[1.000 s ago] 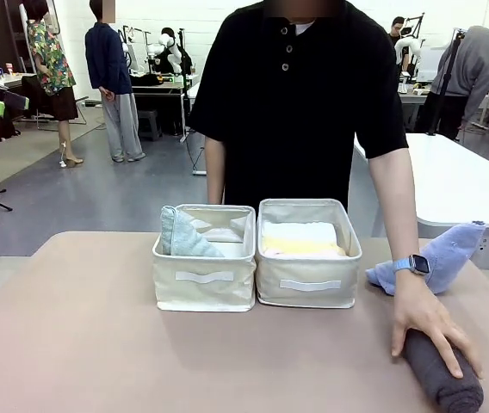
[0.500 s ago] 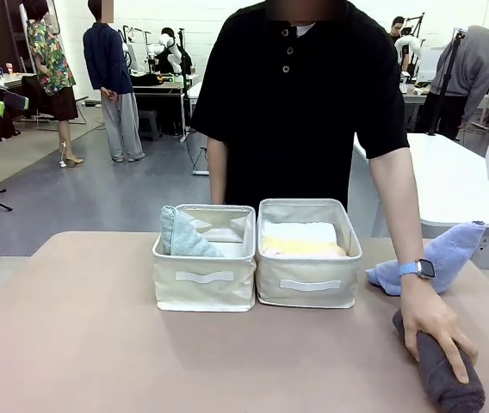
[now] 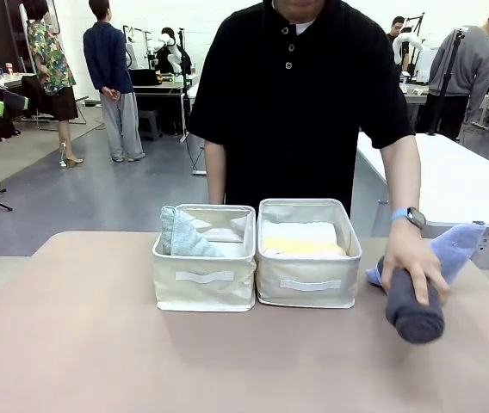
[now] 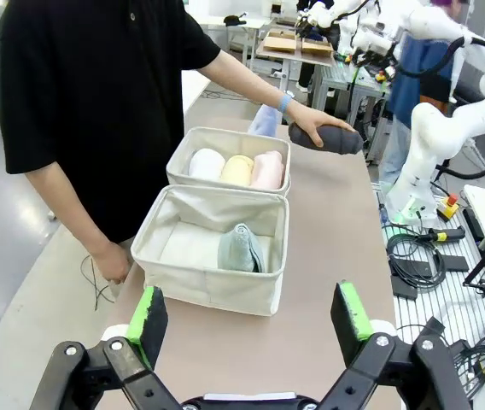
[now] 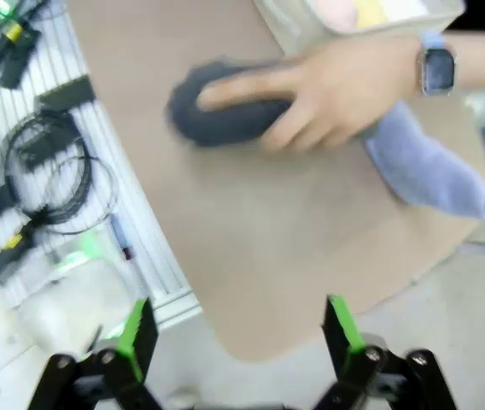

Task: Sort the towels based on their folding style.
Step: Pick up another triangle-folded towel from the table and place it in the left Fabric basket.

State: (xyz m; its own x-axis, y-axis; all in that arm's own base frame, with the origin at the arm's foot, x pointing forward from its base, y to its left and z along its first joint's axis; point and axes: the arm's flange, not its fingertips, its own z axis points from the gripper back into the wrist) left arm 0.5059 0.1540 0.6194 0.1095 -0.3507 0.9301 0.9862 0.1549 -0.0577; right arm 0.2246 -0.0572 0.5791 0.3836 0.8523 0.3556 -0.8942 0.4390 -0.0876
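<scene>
dark grey towel (image 3: pixel 414 305) gripped in person's hand (image 3: pixel 410 258), left fingers (image 4: pixel 147 314) wide, right fingers (image 5: pixel 137 335) wide, both empty

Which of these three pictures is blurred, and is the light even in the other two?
Right wrist view: motion blur smears the person's hand and the dark grey towel it holds. Front view: sharp, evenly lit, only soft shadows under the cream bins. Left wrist view: sharp too, the folds of the teal-green towel are clear.
</scene>
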